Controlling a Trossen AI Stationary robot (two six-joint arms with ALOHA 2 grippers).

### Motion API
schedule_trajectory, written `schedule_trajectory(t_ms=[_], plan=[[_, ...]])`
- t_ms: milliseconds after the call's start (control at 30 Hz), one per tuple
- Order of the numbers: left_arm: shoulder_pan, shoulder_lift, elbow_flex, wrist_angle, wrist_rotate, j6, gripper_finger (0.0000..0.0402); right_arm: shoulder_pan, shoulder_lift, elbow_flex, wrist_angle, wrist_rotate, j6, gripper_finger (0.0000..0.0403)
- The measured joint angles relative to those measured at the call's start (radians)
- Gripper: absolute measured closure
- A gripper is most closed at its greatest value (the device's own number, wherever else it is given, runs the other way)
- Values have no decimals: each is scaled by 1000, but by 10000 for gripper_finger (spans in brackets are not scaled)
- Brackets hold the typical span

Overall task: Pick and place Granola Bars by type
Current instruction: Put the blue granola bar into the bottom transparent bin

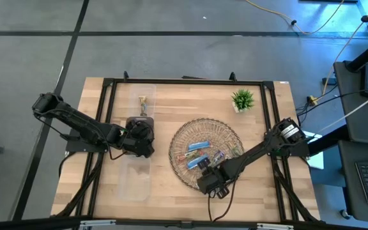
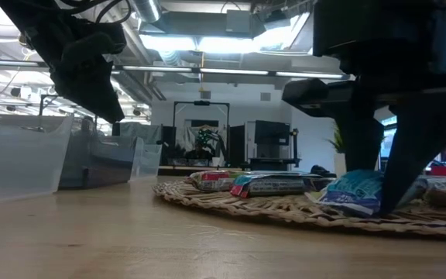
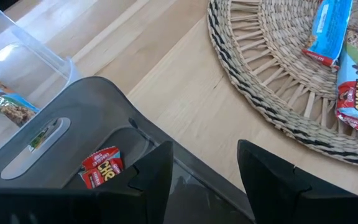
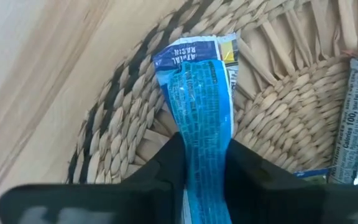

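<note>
Glossy foil bar wrappers (image 4: pixel 199 106), rough woven wicker tray (image 1: pixel 227 133), smooth matt wood table (image 1: pixel 171 108), clear plastic bins (image 3: pixel 36 59).

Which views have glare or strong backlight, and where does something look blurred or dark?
Low view: bright ceiling lights behind, so both arms are dark silhouettes, and the near table is soft. Left wrist view: glare on the clear bin. Right wrist view: the right gripper, shut on the blue bar, is dark and blurred. High view: even light.

My dark fingers (image 4: pixel 166 168) pinch a bright blue bar (image 4: pixel 201 106) bearing white print. The woven tray (image 4: pixel 123 118) is tan with dark braided bands. The surface (image 1: pixel 165 191) is pale wood grain.
</note>
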Motion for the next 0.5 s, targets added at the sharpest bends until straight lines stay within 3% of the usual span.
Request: schedule_trajectory(t_ms=[200, 367, 500], plan=[[0, 0, 0, 24, 0, 0, 228, 0, -19, 0, -8, 0, 47, 324], [-3, -19, 0, 54, 7, 6, 231, 0, -120, 5, -12, 9, 94, 324], [-18, -49, 0, 164, 9, 165, 229, -3, -238, 33, 22, 111, 148, 324]])
